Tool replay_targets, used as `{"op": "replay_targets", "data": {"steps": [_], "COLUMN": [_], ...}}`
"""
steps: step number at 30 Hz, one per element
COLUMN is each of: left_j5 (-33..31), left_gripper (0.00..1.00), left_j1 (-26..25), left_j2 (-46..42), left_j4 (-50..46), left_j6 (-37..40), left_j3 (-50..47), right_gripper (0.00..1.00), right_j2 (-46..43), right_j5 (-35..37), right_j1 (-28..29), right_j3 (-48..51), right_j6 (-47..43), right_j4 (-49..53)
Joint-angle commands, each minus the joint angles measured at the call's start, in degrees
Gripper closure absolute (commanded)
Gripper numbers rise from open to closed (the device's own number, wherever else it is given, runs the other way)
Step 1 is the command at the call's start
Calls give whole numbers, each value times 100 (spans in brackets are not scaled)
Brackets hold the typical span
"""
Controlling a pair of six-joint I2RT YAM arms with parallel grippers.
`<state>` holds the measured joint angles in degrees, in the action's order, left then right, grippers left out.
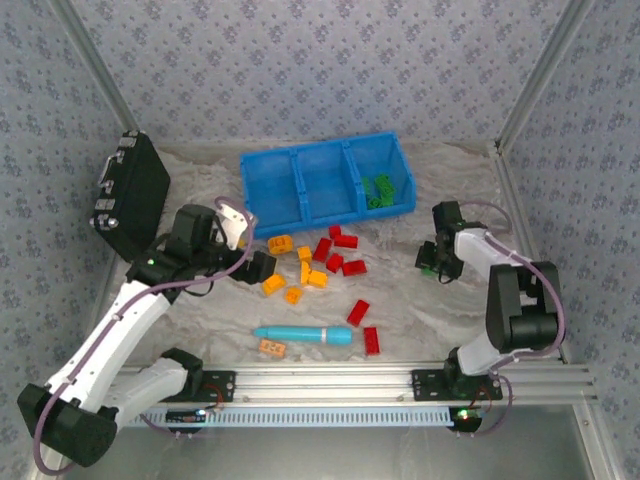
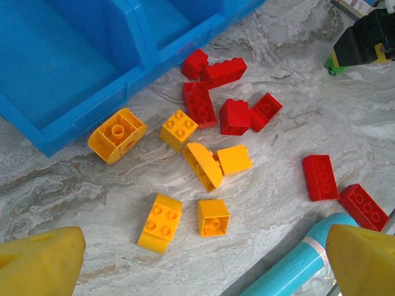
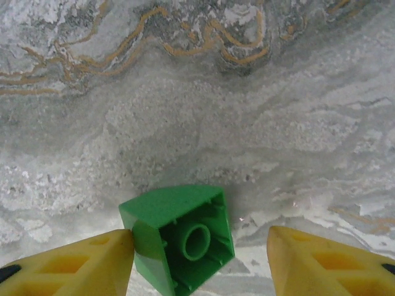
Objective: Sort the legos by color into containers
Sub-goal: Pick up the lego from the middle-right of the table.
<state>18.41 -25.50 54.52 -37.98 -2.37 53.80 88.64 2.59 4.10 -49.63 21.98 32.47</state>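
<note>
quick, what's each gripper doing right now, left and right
left gripper: open wide, holding nothing.
right gripper: open around a green lego; one of its fingers touches it, the other stands apart, so not gripped.

Red and orange legos (image 1: 335, 263) are lying scattered at the table's (image 1: 420, 300) middle; green ones (image 1: 381, 188) are sitting in the blue containers' (image 1: 270, 190) right compartment.

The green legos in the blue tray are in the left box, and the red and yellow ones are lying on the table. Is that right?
Not quite. The green legos in the blue tray sit in its right compartment, not the left; the top external view shows it. The red legos and yellow legos do lie on the table.
</note>
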Motion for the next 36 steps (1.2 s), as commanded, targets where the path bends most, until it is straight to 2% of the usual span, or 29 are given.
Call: {"op": "replay_targets", "data": {"steps": [1, 16, 23, 29, 36], "left_j5": [-4, -75, -84, -60, 113], "left_gripper": [0, 0, 0, 0, 0], "left_j1": [27, 62, 115, 218, 382], "left_j2": [49, 261, 266, 276, 379], "left_j4": [-53, -52, -17, -12, 26], "left_j6": [124, 176, 182, 227, 277], "left_j3": [25, 25, 27, -6, -23], "right_gripper": [40, 63, 66, 67, 66], "right_j2": [219, 611, 259, 267, 1442], "right_j5": [14, -8, -40, 2, 57], "right_j1": [7, -19, 25, 327, 752], "right_j3": [-112, -182, -483, -1655, -3817], "right_j6": [-80, -150, -167, -176, -302], "right_j4": [-24, -187, 62, 472, 604]}}
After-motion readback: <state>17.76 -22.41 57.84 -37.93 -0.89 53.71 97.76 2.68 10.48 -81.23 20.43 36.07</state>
